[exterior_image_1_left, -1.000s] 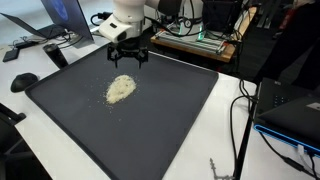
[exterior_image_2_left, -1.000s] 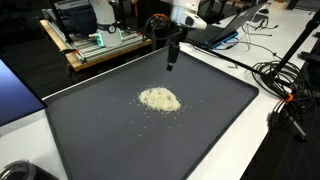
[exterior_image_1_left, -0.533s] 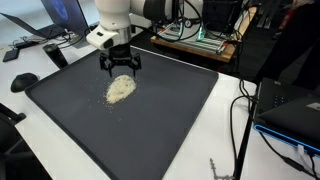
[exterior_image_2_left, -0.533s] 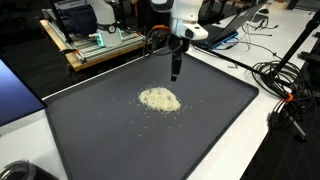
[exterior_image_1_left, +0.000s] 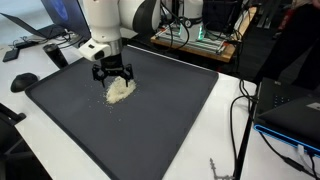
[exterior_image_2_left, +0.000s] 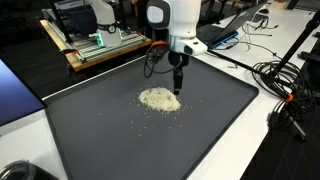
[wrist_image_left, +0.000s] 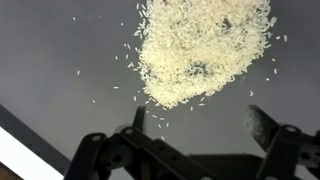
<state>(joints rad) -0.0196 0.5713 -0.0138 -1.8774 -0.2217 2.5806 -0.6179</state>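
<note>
A loose pile of pale rice grains (exterior_image_1_left: 119, 90) (exterior_image_2_left: 160, 99) (wrist_image_left: 198, 48) lies on a large dark grey mat (exterior_image_1_left: 160, 120) (exterior_image_2_left: 110, 130). My gripper (exterior_image_1_left: 113, 77) (exterior_image_2_left: 178, 84) (wrist_image_left: 200, 122) hangs open just above the far edge of the pile, fingers pointing down. In the wrist view the two fingers (wrist_image_left: 262, 124) stand wide apart at the bottom with nothing between them, and the pile fills the upper middle. Stray grains are scattered around the heap. The right finger pad carries a pale dusting.
The mat covers a white table (exterior_image_1_left: 60, 170). Behind it are a laptop (exterior_image_1_left: 60, 18), a wooden rack with electronics (exterior_image_2_left: 95, 45) and cables (exterior_image_2_left: 285, 85). A dark mouse-like object (exterior_image_1_left: 23, 81) sits beside the mat. A blue laptop edge (exterior_image_1_left: 295, 115) is at the side.
The arm has moved from the mat's far edge toward the rice pile and lowered over it. The jaws stayed open.
</note>
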